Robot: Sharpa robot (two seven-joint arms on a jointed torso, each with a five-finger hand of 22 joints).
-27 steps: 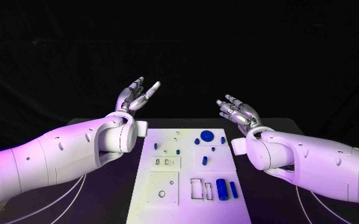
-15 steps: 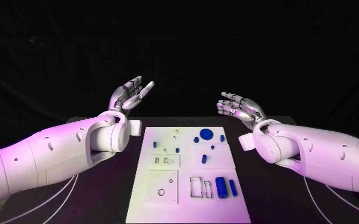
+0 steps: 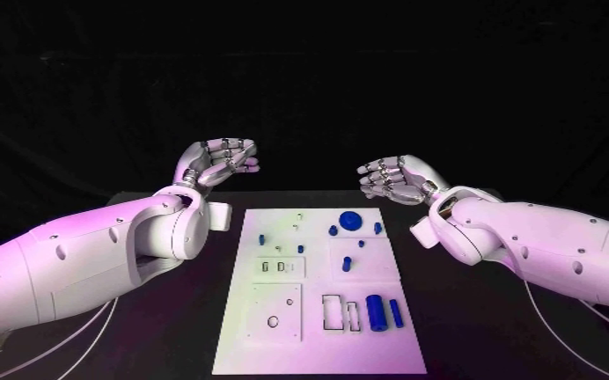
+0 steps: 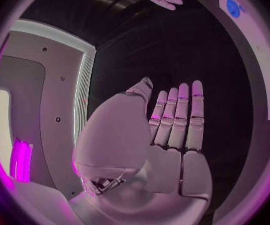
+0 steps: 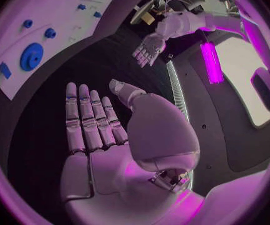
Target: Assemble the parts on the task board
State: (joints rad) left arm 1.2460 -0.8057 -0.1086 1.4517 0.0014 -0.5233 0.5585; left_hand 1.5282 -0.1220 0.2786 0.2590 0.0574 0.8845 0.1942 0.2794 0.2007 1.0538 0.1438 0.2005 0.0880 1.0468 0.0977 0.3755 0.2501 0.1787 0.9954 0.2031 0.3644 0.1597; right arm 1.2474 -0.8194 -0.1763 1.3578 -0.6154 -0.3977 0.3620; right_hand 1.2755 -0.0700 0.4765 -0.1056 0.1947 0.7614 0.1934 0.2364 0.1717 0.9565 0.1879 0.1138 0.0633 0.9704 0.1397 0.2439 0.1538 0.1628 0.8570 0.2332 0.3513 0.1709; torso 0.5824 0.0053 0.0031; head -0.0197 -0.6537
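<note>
The fingers (image 4: 179, 115) of the left hand (image 3: 218, 162) lie partly curled and side by side with nothing in them, and so do the fingers (image 5: 87, 117) of the right hand (image 3: 396, 178). In the head view both hands hang above the table (image 3: 470, 310), at the left and right of mid-frame, apart from the task board (image 3: 318, 345) in the lower middle. The parts look small, rigid, light and probably smooth. The blue cylinder (image 3: 376, 311) at the board's lower right is best pinched across its middle, the round disc (image 3: 350, 218) by its rim. The wrist views foreshorten the fingers so they look straight. The wrist views show flat, bare palms, and the head view alone shows the whole layout of the board.
</note>
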